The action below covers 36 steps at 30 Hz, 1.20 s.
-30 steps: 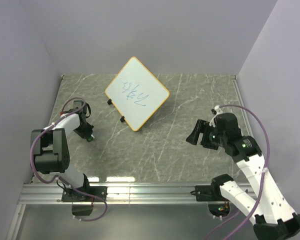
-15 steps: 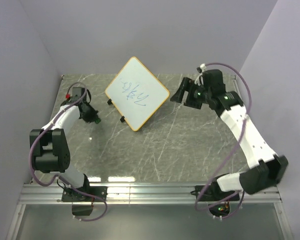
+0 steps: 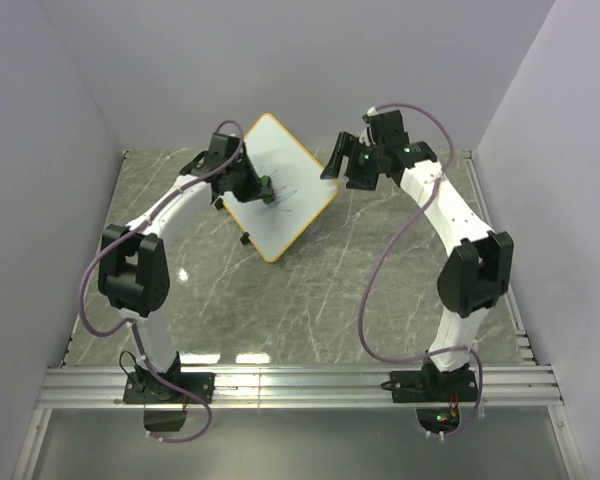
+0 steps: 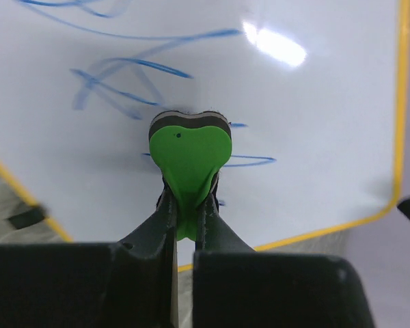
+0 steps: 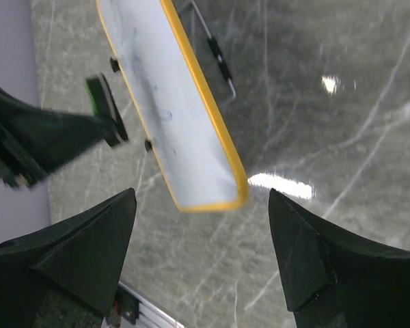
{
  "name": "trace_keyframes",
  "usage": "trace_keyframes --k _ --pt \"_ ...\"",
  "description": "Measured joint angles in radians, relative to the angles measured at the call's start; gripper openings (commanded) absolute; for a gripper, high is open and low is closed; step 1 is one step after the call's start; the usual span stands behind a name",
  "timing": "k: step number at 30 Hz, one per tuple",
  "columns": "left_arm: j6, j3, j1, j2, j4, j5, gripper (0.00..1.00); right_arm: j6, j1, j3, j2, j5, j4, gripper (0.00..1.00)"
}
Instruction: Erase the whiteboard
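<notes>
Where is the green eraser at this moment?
In the top view, the eraser sits left of centre at the far side, pinched in the left end effector, over the face of the whiteboard.

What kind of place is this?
Probably a robot test booth, not a classroom: left arm and right arm bolted to a metal rail, plain walls closing round a marbled table.

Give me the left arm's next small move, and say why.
Probably a light, pressed sweep of the eraser sideways across the whiteboard. The left end effector is shut on the eraser and holds it over the board's face, with blue scribbles unerased around it. I cannot tell whether the eraser touches the face yet.
</notes>
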Motion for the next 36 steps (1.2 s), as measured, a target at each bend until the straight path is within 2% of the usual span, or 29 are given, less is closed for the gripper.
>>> trace_keyframes --k 4,9,14,15,17,18,20,21,25,26,36 --pt "-0.003 0.116 -0.075 0.048 -0.051 0.007 0.00 -0.002 -0.006 0.124 0.093 -0.016 0.012 0.84" --pt "-0.014 0.217 -0.119 0.051 -0.134 0.010 0.00 0.020 -0.013 0.151 0.173 -0.080 0.036 0.81" --pt "-0.009 0.237 -0.112 0.050 -0.158 0.034 0.00 0.043 -0.013 0.150 0.237 -0.116 0.059 0.70" --pt "-0.006 0.237 -0.110 0.051 -0.158 0.044 0.00 0.045 -0.013 0.150 0.246 -0.119 0.060 0.61" --pt "0.009 0.237 -0.109 0.052 -0.153 0.066 0.00 0.044 -0.013 0.150 0.258 -0.127 0.064 0.51" --pt "0.015 0.237 -0.111 0.053 -0.147 0.072 0.00 0.043 -0.013 0.150 0.262 -0.129 0.067 0.40" --pt "0.027 0.237 -0.118 0.063 -0.127 0.088 0.00 0.037 -0.013 0.150 0.263 -0.141 0.075 0.30" --pt "0.031 0.237 -0.121 0.070 -0.118 0.095 0.00 0.035 -0.013 0.150 0.263 -0.164 0.084 0.22" --pt "0.048 0.237 -0.145 0.121 -0.104 0.113 0.00 0.036 -0.006 0.135 0.252 -0.253 0.155 0.08" --pt "0.052 0.239 -0.151 0.131 -0.105 0.116 0.00 0.026 -0.003 0.116 0.243 -0.257 0.172 0.00" --pt "0.043 0.183 -0.177 0.121 -0.053 0.105 0.00 0.022 0.008 -0.108 0.141 -0.245 0.325 0.00"
